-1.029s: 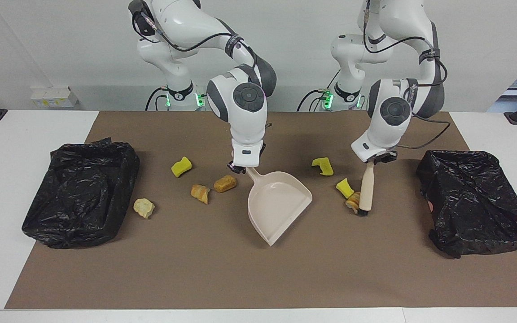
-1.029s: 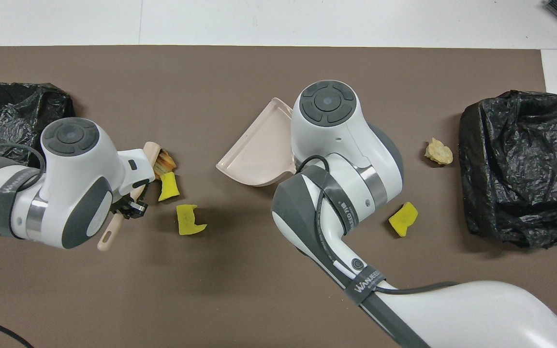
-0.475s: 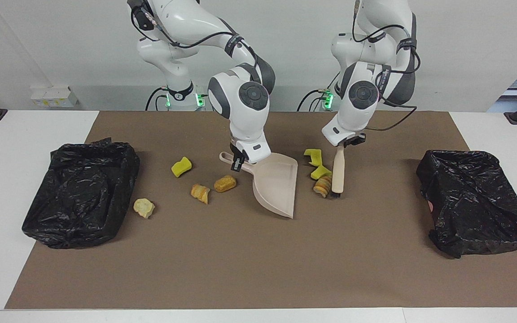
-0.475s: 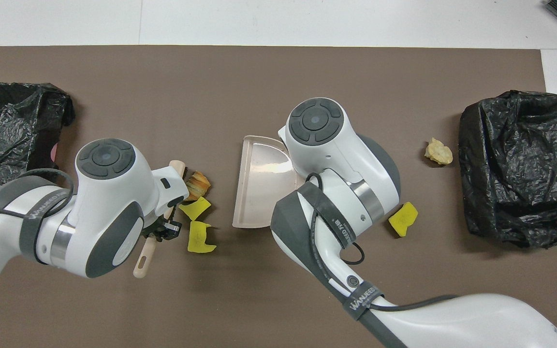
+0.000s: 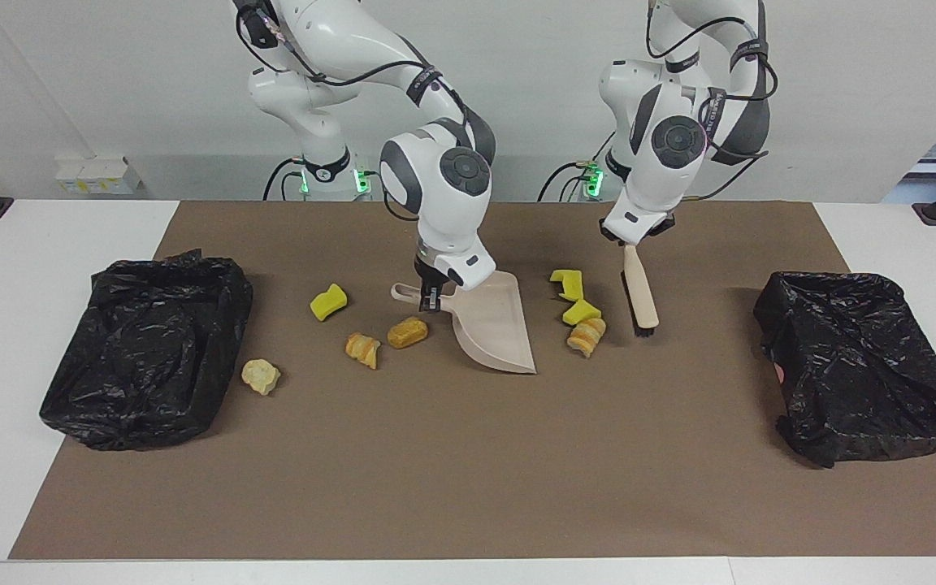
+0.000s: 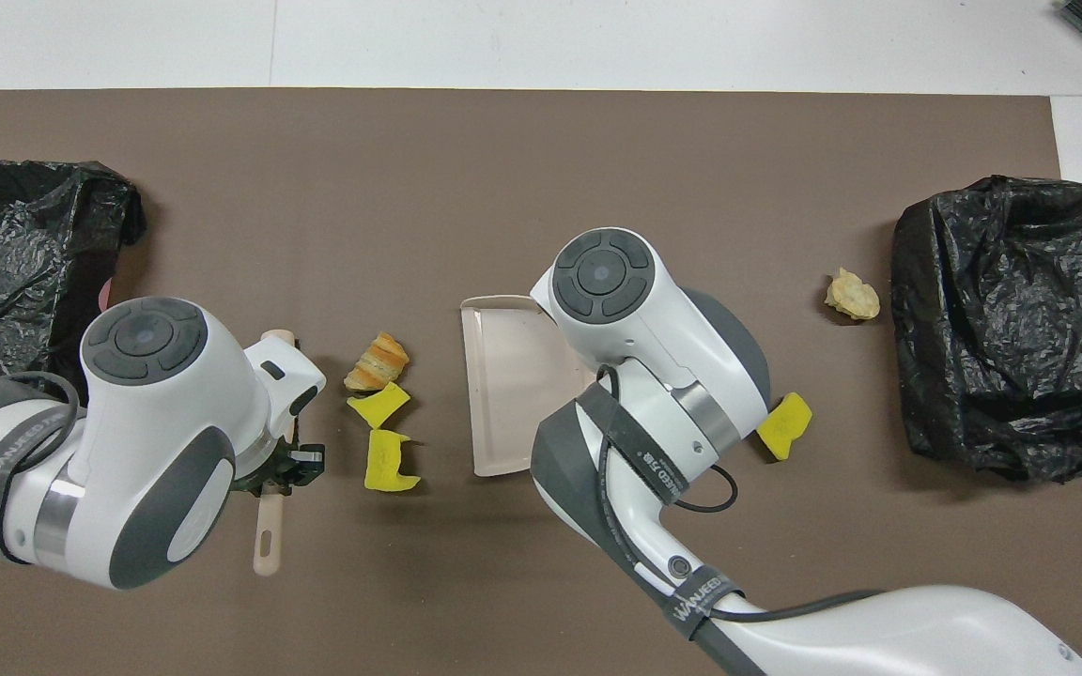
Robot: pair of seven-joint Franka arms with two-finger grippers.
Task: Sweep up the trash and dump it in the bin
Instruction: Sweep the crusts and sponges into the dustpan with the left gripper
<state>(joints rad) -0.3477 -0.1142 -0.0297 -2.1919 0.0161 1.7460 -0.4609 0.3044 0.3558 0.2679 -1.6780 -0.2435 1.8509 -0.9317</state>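
Trash lies in seven scraps on the brown mat (image 5: 468, 455) that covers the surface, counted from the dustpan (image 5: 494, 325) at the mat's middle. Three sit beside its open mouth, toward the left arm's end: a notched yellow sponge chunk (image 5: 567, 281) nearest the robots, a second yellow chunk (image 5: 580, 311) next, touching a striped pastry piece (image 5: 587, 335) farthest from the robots. None of the three appears to touch the pan, though the gap is hard to judge. Four lie toward the right arm's end: a brown bread piece (image 5: 407, 331) just beside the pan's back, a golden pastry piece (image 5: 363, 349) beside that, a third yellow chunk (image 5: 327, 301) farther along and nearer the robots, and a pale scrap (image 5: 260, 375) near the black bin bag (image 5: 147, 345) at that end. So there are three sponge chunks and four bread or pastry pieces.

Two bags are present; the second bin bag (image 5: 862, 366) is at the left arm's end.

One right hand (image 5: 429, 294) is clenched on the dustpan's handle, the pan tilted with its lip on the mat. One left hand (image 5: 629, 242) grips the brush (image 5: 641, 294) by its handle, bristles hanging down over the mat beside the three-scrap cluster, apart from it.
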